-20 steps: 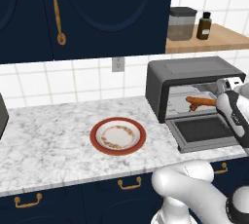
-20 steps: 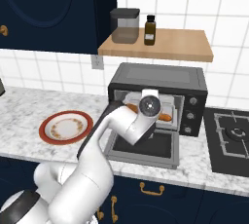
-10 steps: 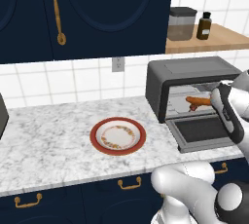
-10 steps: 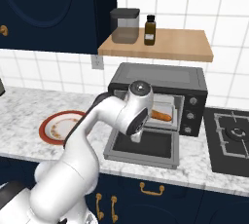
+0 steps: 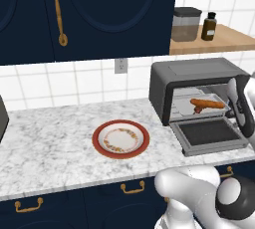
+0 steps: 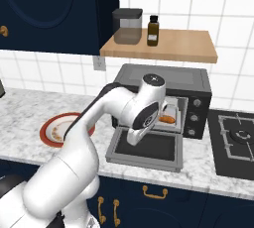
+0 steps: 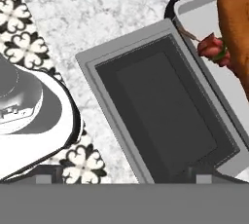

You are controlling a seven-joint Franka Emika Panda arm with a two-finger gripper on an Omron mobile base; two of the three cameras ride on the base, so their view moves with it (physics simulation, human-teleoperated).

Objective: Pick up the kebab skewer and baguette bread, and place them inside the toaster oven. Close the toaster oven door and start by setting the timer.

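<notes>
The arm point(image 6: 99, 128) is glossy white with rounded, bulbous links, dark grey joint bands, and a round dark-ringed cap at its topmost joint.

The lowered toaster oven door point(image 5: 209, 134) leaves the toaster oven point(image 5: 191, 81) mouth open, baguette bread point(image 5: 208, 104) inside.

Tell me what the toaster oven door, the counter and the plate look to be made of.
Toaster oven door: grey metal frame, matte, around a dark glass-like pane; it lies dropped open and flat.
Counter: white stone with grey veining, probably marble, smooth and slightly glossy.
Plate: likely glazed ceramic, with a red rim, a cream centre and a painted ring; the rendering leaves this open.
</notes>
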